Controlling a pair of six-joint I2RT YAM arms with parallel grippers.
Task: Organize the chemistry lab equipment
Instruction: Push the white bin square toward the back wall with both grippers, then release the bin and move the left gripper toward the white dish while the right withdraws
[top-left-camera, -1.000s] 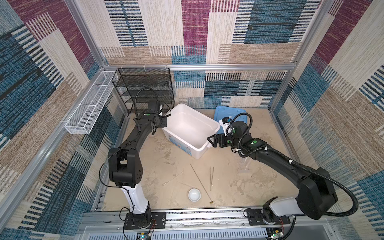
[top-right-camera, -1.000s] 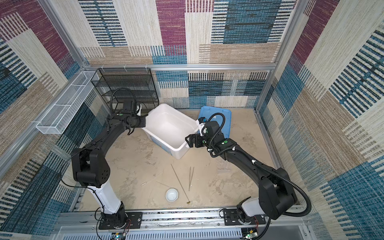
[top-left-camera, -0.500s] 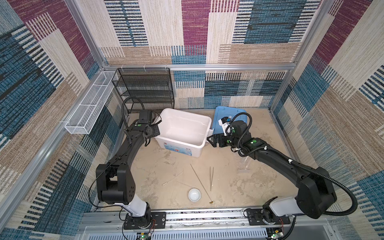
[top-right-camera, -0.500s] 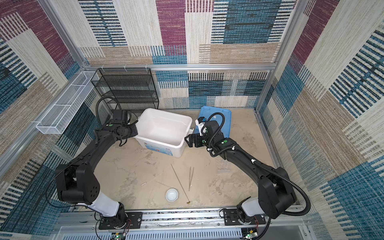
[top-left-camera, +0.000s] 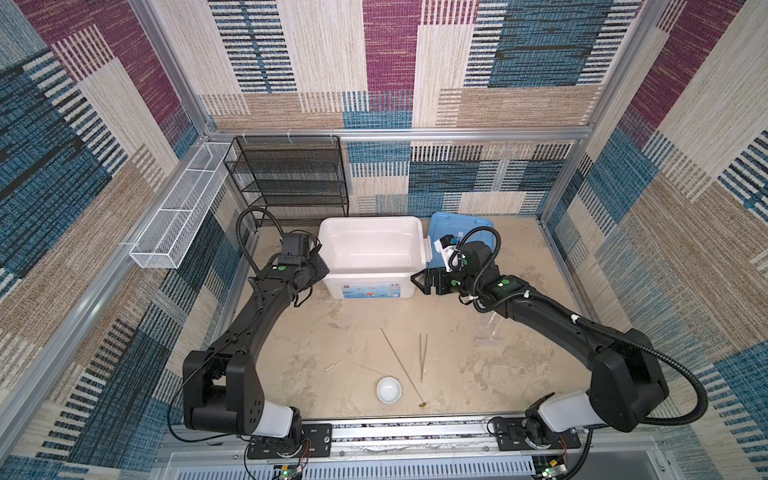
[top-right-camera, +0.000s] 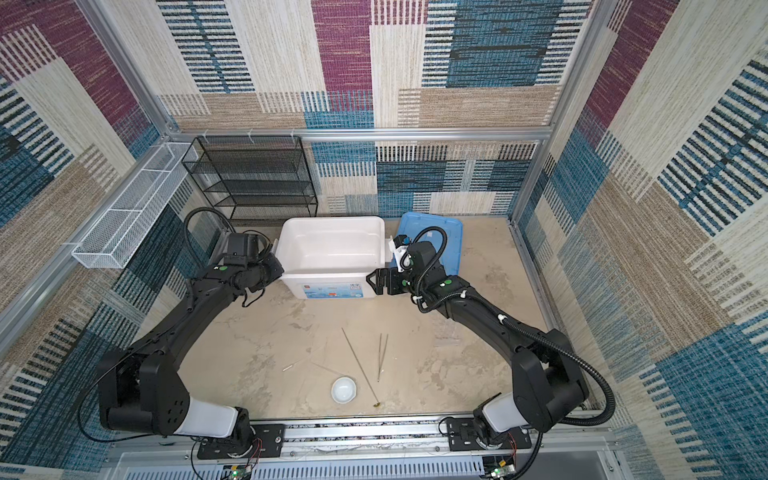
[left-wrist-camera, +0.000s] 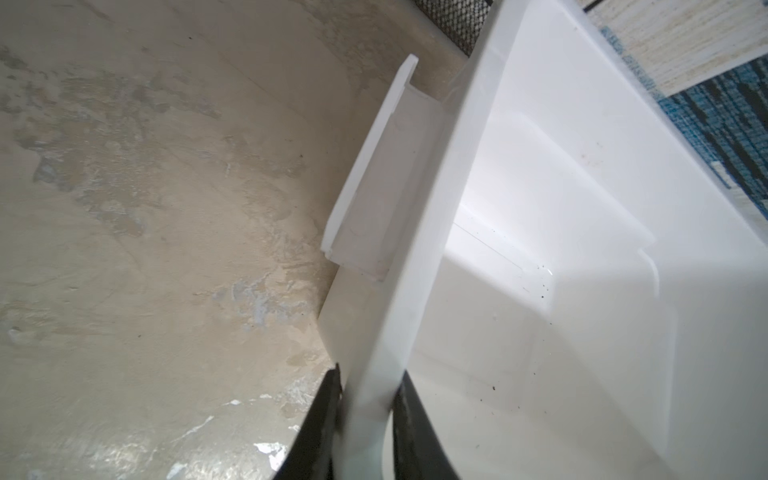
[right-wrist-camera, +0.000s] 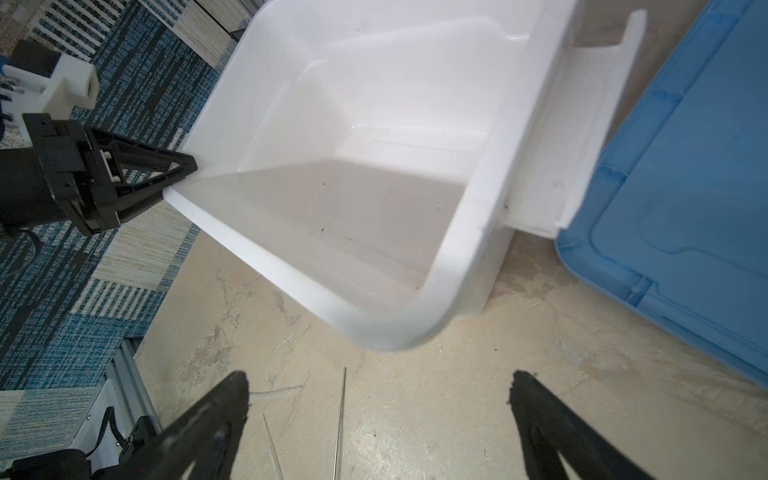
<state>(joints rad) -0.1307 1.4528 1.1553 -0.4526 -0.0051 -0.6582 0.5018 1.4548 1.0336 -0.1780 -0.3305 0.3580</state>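
My left gripper (left-wrist-camera: 365, 374) is shut on the rim of the big white tub (left-wrist-camera: 436, 208), at the tub's front-left corner (top-left-camera: 320, 270). The tub (top-left-camera: 370, 286) sits square at the back of the table in both top views. Just off its front-right corner my right gripper (top-left-camera: 424, 282) stands open with nothing between its fingers (right-wrist-camera: 232, 395). Nearer the front lie the chemistry lab equipment: the long thin spoon (top-left-camera: 401, 365), the tweezers (top-left-camera: 422, 357), a small white dish (top-left-camera: 389, 390) and a slim clear dropper (top-left-camera: 345, 358). The spoon (right-wrist-camera: 340, 424) also shows below my right gripper.
A flat blue lid (top-left-camera: 461, 224) lies against the tub's right side, under my right wrist. A black wire shelf (top-left-camera: 291, 178) stands at the back left. A white wire basket (top-left-camera: 183, 216) hangs on the left wall.
My left gripper has drawn the tub's left end toward the front, turning the tub from slanted to square. The right arm has barely moved.
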